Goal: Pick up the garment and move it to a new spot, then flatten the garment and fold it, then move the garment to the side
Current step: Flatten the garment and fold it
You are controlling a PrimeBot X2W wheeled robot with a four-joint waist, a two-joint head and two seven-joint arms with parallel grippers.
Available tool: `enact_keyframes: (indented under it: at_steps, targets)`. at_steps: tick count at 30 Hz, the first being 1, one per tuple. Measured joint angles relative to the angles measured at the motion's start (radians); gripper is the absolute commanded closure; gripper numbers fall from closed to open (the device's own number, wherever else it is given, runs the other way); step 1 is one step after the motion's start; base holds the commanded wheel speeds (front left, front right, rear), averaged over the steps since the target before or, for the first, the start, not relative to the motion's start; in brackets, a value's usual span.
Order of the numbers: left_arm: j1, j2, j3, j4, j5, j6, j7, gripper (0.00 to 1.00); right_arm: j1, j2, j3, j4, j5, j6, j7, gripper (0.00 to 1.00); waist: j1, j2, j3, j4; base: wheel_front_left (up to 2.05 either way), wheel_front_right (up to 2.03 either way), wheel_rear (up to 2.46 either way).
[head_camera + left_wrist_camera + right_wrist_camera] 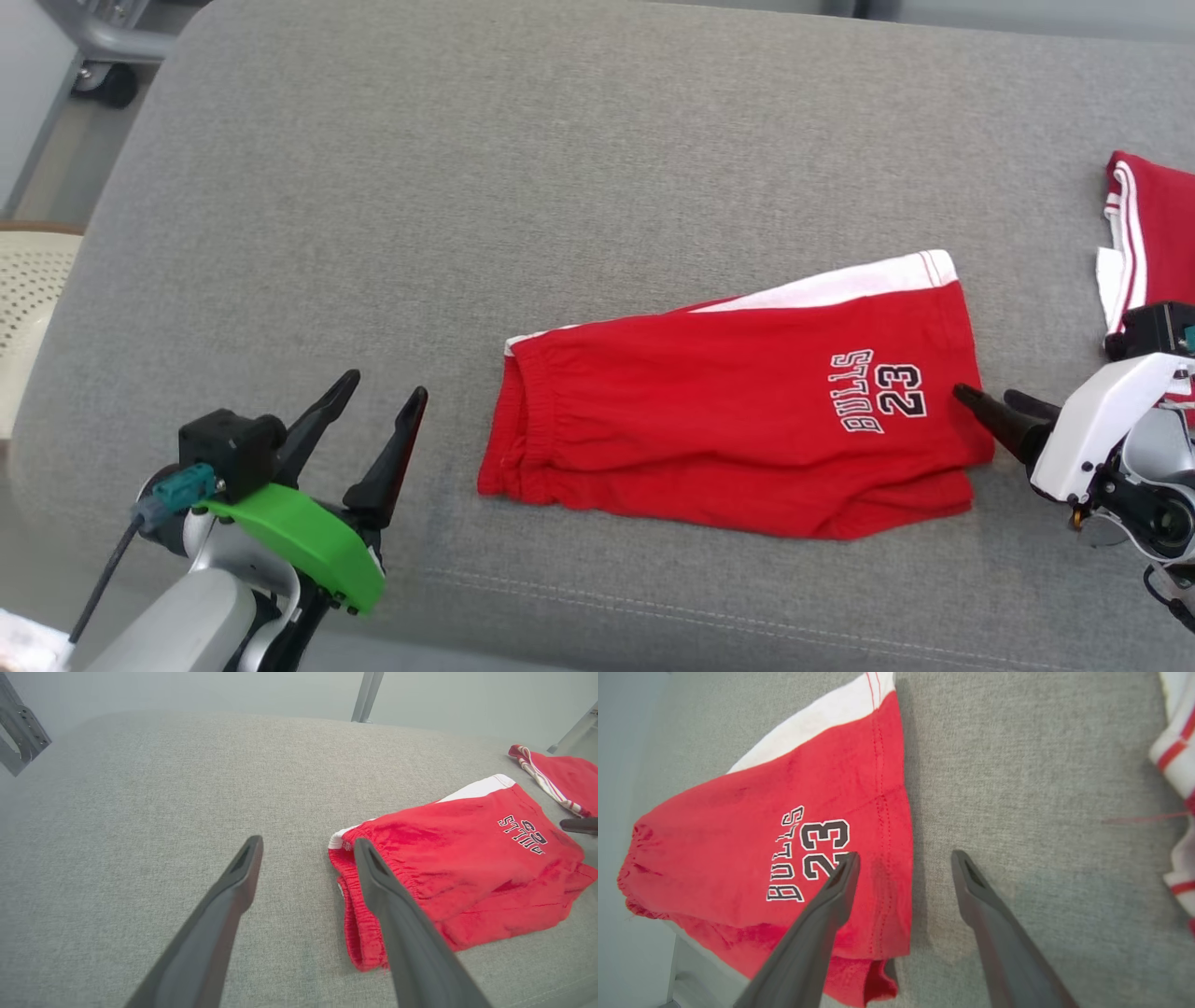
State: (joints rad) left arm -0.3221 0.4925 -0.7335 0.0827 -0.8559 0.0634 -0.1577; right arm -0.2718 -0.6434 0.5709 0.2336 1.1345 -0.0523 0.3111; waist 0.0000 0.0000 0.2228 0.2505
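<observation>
Head view: a pair of red shorts (728,401) of soft, lightly creased knit lies flat on the bench (467,187), which has a grey woven cover with a stitched seam along its near edge. The gathered elastic waistband is at the left and the leg hems at the right. A white panel runs along the far edge, and "BULLS 23" is printed near the right hem. The left fingers (392,448), long, dark and tapered, are spread wide and hold nothing; they are near the waistband, to its left and apart from it. The right fingers (990,415) are also spread and empty, with their tips at the right hem. In the right wrist view they straddle that hem. A second red and white garment (1158,233) lies at the far right.
</observation>
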Motion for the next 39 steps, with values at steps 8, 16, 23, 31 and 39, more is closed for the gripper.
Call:
enact_keyframes:
  at_steps: [8,16,23,31,39]
  targets:
    - [0.074,-0.023,0.032,0.020,0.020,0.034,-0.085,0.00,0.002,0.042,-0.006,0.070,0.080,-0.002,0.053,0.00,0.0000,0.0000,-0.022,0.089,0.00,0.00,0.00]
    - [0.137,-0.041,0.078,0.040,0.027,0.043,-0.090,0.00,-0.001,0.095,-0.027,0.125,0.135,0.025,0.059,1.00,0.0000,0.0000,-0.054,0.154,0.00,0.00,0.00]
    - [0.197,-0.043,0.121,0.041,0.051,0.052,-0.091,0.00,0.008,0.099,-0.051,0.155,0.160,0.052,0.049,1.00,0.0000,0.0000,-0.100,0.172,0.00,0.00,0.00]
    - [0.241,-0.049,0.172,0.024,0.063,0.053,-0.091,0.00,0.028,0.053,-0.093,0.166,0.178,0.063,0.035,1.00,0.0000,0.0000,-0.120,0.134,0.00,0.00,0.00]
    - [0.252,-0.075,0.196,-0.006,0.085,0.053,-0.091,0.00,0.037,-0.020,-0.143,0.122,0.188,0.085,0.006,1.00,0.0000,0.0000,-0.131,0.100,0.00,0.00,0.00]
